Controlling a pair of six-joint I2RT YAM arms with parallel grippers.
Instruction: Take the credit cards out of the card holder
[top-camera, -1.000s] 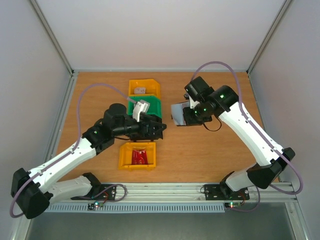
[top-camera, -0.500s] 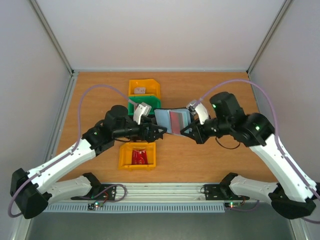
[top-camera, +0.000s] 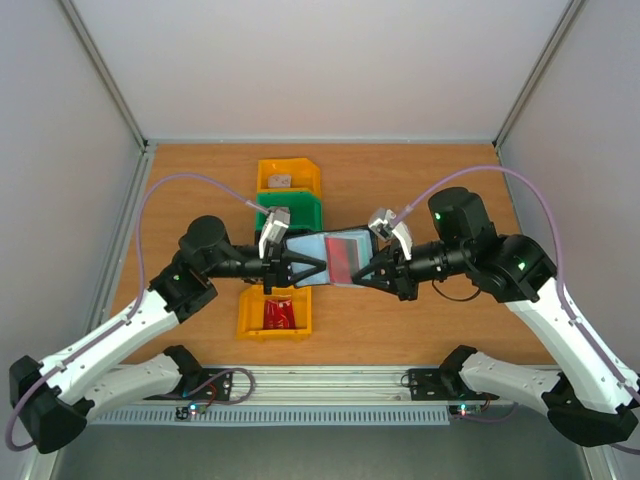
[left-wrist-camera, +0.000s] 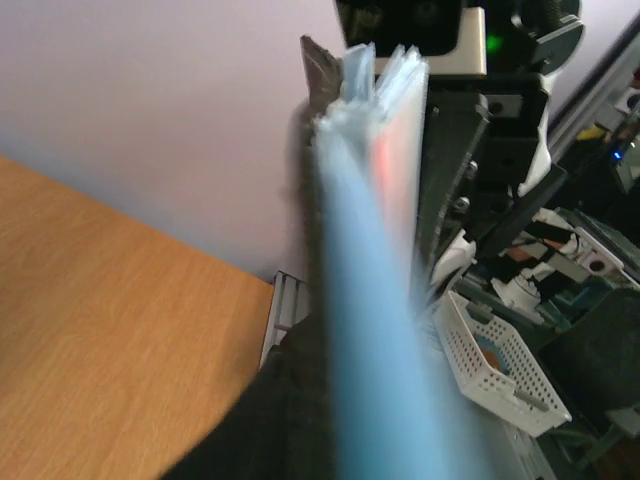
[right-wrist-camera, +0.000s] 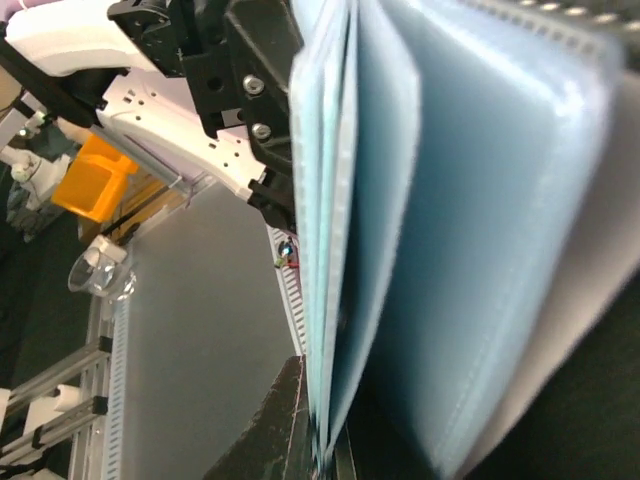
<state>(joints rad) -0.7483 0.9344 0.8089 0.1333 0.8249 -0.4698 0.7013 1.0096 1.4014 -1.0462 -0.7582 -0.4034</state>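
Your right gripper (top-camera: 372, 272) was closed on the sleeves of the small black folding card holder (top-camera: 318, 250). It held the holder clear of the brown wooden surface (top-camera: 420, 180), midway between the two arms. The card holder lay open with its shiny grey-blue pockets facing up. One flat red credit card (top-camera: 345, 258) sat in a pocket right of its middle.

Your left gripper (top-camera: 303, 268) met the card holder's left edge from the opposite side. In the left wrist view a pale blue sleeve (left-wrist-camera: 370, 300) ran edge-on between the fingers, blurred. Whether the jaws gripped it could not be told. In the right wrist view the sleeves (right-wrist-camera: 470, 200) fanned out close to the camera and filled most of the frame.

A green plastic bin (top-camera: 300, 207) stood just behind the left gripper, and a yellow plastic bin (top-camera: 288, 175) touched its far side. A second yellow plastic bin (top-camera: 250, 312) stood just in front of the left gripper. It held a flat red item (top-camera: 280, 315), which was too small to identify.
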